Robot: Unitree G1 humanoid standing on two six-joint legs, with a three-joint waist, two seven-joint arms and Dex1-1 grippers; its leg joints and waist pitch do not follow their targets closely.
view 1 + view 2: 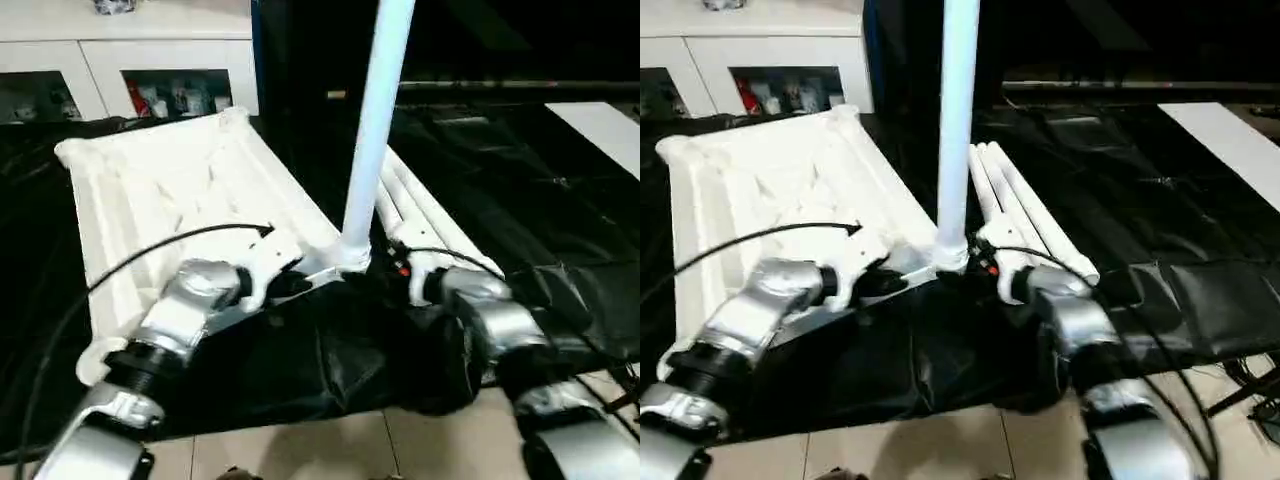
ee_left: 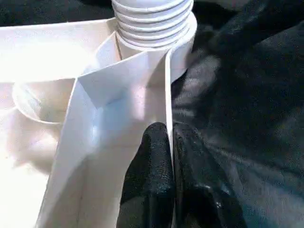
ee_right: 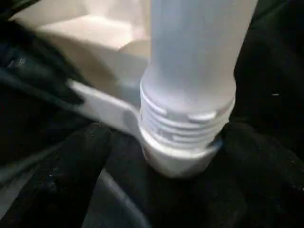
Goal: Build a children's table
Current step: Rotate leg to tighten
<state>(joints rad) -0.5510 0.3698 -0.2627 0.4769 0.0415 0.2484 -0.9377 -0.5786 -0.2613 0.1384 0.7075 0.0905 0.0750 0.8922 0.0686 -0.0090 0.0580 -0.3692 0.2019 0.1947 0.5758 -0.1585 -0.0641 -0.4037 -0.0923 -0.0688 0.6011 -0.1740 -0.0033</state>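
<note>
Two grippers work at the near corner of the tabletop [image 1: 180, 190], which lies underside up on the black surface [image 1: 520, 200]. The left gripper [image 2: 171, 156] pinches the thin rim wall; the right gripper [image 3: 161, 142] stands spread either side of the upright leg [image 1: 375, 130], not gripping. The leg's long axis runs vertical, threaded end in the corner socket. Three spare legs [image 1: 425, 225] lie beyond, pointing away. The plastic is judged light, stiff and slippery: hold low, near the threads.
</note>
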